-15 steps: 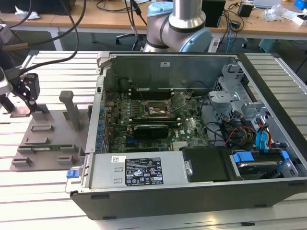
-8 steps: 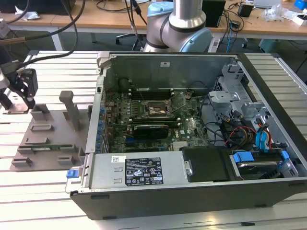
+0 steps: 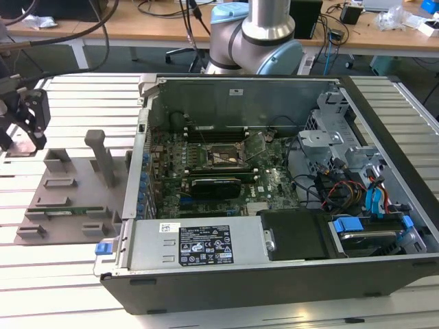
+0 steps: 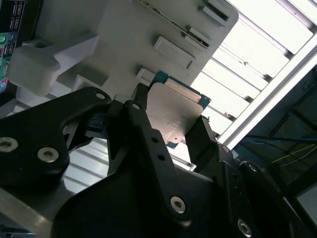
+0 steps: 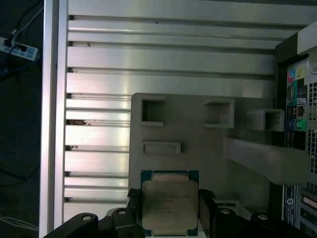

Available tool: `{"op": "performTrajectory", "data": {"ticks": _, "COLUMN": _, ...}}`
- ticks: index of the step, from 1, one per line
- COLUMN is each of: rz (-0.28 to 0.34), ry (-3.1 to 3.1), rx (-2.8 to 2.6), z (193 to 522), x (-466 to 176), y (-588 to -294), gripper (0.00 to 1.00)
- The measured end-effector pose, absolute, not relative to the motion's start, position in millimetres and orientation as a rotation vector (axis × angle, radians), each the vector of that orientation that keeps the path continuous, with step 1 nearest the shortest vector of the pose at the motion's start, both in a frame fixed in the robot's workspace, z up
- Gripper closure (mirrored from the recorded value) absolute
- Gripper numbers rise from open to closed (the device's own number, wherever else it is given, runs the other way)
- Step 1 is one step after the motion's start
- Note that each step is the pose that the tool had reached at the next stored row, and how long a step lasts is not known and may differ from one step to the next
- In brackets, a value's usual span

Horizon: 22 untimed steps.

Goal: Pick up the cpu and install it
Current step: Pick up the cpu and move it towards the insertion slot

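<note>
1. the gripper (image 5: 170,196) has its fingers (image 5: 207,208) spread wide on the cpu (image 5: 170,210), pinching two opposite edges, likely to leave the metal top clear.
2. the cpu hangs flat well above the grey tray (image 5: 198,134) on the table (image 5: 163,54).
3. both wrist views show the grip close up. the exterior view adds the open case (image 3: 274,271) and its socket (image 3: 218,159), well apart from the gripper at that view's left.

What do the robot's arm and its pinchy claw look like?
The arm is a fat silvery tube with pale blue rounded joints. Its gripper is black, built from flat, angular plates with two chunky fingers, dotted with round silver screws.
</note>
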State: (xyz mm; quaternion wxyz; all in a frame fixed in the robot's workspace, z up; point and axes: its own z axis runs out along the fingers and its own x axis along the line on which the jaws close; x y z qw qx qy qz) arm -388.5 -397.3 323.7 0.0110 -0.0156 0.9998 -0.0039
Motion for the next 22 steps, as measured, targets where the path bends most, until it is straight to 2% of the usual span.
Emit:
{"op": "performTrajectory", "data": {"ticks": 17, "rz": -0.012, "ry": 3.119, "rx": -0.049, "z": 369.5, "x": -388.5, "y": -397.3, "gripper": 0.45}}
{"op": "performTrajectory", "data": {"ticks": 22, "rz": -0.011, "ry": 3.119, "rx": -0.049, "z": 370.4, "x": -388.5, "y": -397.3, "gripper": 0.45}}
